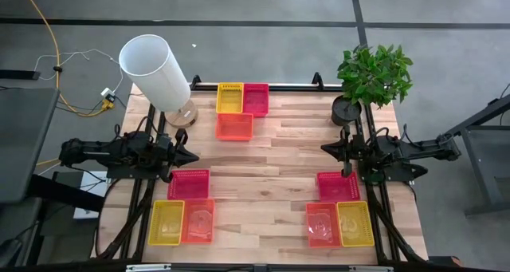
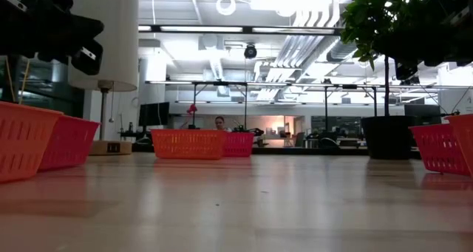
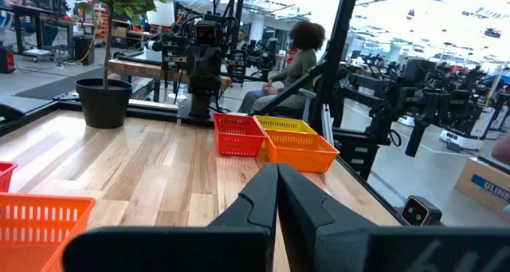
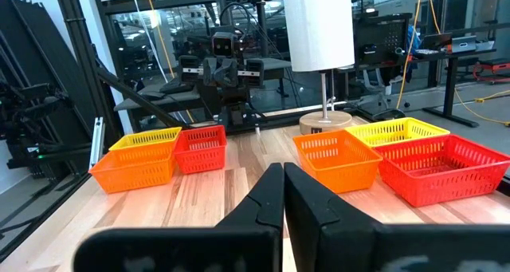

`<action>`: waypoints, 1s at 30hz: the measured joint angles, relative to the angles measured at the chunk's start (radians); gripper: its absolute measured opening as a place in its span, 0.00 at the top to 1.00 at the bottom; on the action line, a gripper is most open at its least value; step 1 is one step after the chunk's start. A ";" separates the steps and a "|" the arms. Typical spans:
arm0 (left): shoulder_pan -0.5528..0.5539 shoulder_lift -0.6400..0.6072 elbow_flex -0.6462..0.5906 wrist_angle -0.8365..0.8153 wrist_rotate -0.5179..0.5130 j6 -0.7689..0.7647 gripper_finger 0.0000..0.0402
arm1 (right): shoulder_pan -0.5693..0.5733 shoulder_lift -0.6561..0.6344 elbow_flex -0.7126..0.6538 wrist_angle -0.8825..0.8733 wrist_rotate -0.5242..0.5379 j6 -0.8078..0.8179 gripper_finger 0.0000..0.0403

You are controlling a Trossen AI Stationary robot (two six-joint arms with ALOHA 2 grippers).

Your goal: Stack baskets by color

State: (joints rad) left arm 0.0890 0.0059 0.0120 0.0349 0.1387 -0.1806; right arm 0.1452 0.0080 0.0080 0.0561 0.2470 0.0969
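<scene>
Left claw (image 1: 192,156) clenched on nothing, hovering just above the magenta basket (image 1: 189,183) at the table's (image 1: 279,168) left; right claw (image 1: 325,148) likewise clenched and empty, near the magenta basket (image 1: 338,185) opposite. Nine baskets in three groups, none stacked yet. Better to spread the fingers first, then grip one rim wall squarely before lifting

Beyond my pale wooden plank table (image 1: 279,156) lay a grey concrete floor (image 1: 239,33). A tall white cylindrical lamp (image 1: 155,68) stood far left, a leafy green potted plant (image 1: 373,72) far right. Bright ceiling lights (image 2: 225,4) lit the workshop.
</scene>
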 joint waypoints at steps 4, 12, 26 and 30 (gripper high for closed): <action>0.000 0.000 0.000 0.000 0.000 0.000 1.00 | 0.000 0.000 0.000 0.000 0.000 0.000 1.00; 0.000 0.000 0.000 0.000 0.000 0.000 1.00 | 0.000 0.000 0.000 0.000 0.000 0.000 1.00; 0.000 0.000 0.000 0.000 -0.001 0.013 1.00 | 0.000 0.000 0.000 0.000 0.000 0.000 1.00; 0.000 0.000 0.000 0.000 -0.009 0.164 1.00 | 0.000 0.000 0.000 0.000 0.000 0.000 1.00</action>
State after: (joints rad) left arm 0.0895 0.0063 0.0124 0.0345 0.1299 -0.0164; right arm 0.1449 0.0079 0.0082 0.0560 0.2470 0.0969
